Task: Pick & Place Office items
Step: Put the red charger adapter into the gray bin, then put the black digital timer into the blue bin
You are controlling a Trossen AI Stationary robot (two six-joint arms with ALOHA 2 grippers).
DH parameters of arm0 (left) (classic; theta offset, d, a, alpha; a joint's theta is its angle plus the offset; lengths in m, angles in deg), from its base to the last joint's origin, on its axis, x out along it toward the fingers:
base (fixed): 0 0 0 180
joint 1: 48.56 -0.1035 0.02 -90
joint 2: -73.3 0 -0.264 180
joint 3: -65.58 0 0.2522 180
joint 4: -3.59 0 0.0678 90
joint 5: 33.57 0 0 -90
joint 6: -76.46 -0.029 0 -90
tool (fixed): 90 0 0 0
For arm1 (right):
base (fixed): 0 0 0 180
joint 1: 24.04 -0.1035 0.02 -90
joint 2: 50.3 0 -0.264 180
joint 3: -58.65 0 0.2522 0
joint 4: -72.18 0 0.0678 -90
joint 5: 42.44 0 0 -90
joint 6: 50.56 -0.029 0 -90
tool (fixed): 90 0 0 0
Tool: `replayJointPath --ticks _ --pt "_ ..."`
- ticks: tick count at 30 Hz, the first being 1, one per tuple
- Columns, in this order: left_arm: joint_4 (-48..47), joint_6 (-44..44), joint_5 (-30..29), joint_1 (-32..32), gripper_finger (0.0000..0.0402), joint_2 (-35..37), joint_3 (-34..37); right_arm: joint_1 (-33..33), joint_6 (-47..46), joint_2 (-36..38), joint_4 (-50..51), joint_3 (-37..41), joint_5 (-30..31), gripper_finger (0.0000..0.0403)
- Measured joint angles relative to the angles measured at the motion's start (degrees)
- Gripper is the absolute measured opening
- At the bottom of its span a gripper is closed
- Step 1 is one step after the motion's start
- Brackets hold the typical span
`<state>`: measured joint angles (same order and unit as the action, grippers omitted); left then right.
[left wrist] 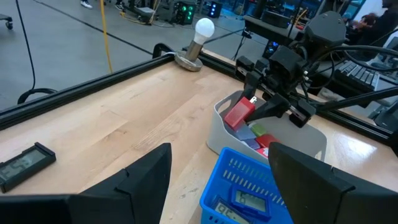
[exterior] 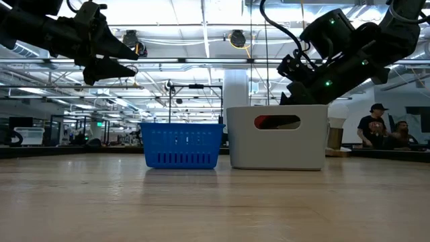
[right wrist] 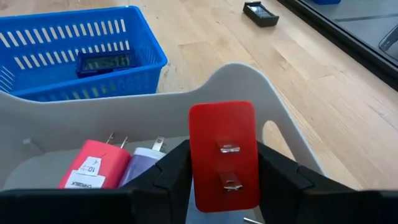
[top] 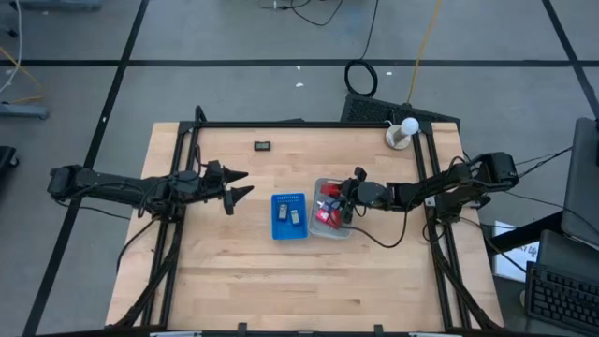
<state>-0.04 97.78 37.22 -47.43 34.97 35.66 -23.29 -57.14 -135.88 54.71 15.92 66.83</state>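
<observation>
Hovering over the white bin (top: 333, 229) near the tabletop's middle, right gripper (right wrist: 224, 163) clamps a red charger block (right wrist: 224, 155). Risk: block slips, falls back among other blocks. Left gripper (top: 236, 184) waits spread, empty, left of the blue basket (top: 289, 216).

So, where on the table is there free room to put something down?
The near half of the table, in front of the blue basket and the white bin, is bare wood. So is the far strip between the small black display and the bulb. It is crowded at the bin, where the right gripper holds a red plug.
</observation>
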Motion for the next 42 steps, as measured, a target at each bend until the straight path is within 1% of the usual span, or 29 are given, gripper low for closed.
replayJointPath --ticks 11,12,16,19,21,25,27,29,32,37,39,42 --pt "0.0 0.0 0.0 0.0 0.0271 0.0 0.0 0.0 -1.3 0.0 -0.6 0.0 -0.8 0.0171" --pt "0.0 0.0 0.0 0.0 0.0271 0.0 0.0 -0.1 -1.3 0.0 -0.8 0.0 -2.4 0.0172" --pt "0.0 0.0 0.0 0.0 0.0271 0.0 0.0 -0.1 -1.9 -0.2 -2.1 0.1 -12.7 0.0172" --pt "0.0 0.0 0.0 0.0 0.0271 0.0 0.0 -0.1 -2.5 -0.1 -4.2 0.1 -17.8 0.0169" --pt "0.0 0.0 0.0 0.0 0.0271 0.0 0.0 -0.1 -2.4 -0.1 -4.7 0.1 -19.6 0.0167" --pt "0.0 0.2 0.0 0.0 0.0271 0.0 0.0 -0.1 -2.4 0.0 -5.9 0.1 -20.0 0.0165" --pt "0.0 1.5 0.0 0.0 0.0271 0.0 0.0 -0.1 -2.4 1.0 -5.4 0.1 -21.7 0.0165" --pt "0.0 3.2 0.0 0.0 0.0271 0.0 0.0 -0.1 -2.3 2.7 -5.8 0.1 -24.7 0.0165" --pt "0.0 3.2 0.0 0.0 0.0271 0.0 0.0 -0.1 -3.3 6.9 -5.8 0.1 -30.4 0.0165" --pt "0.0 5.0 1.4 0.0 0.0271 0.0 0.0 -0.1 -4.9 16.6 -3.9 0.1 -37.8 0.0165" --pt "0.0 4.7 1.6 0.0 0.0271 0.0 0.0 -0.1 -4.8 20.5 -2.1 0.1 -40.4 0.0165" --pt "-0.1 4.9 1.6 0.0 0.0271 0.0 0.0 -0.5 -4.6 26.1 -1.1 1.2 -42.0 0.0165"
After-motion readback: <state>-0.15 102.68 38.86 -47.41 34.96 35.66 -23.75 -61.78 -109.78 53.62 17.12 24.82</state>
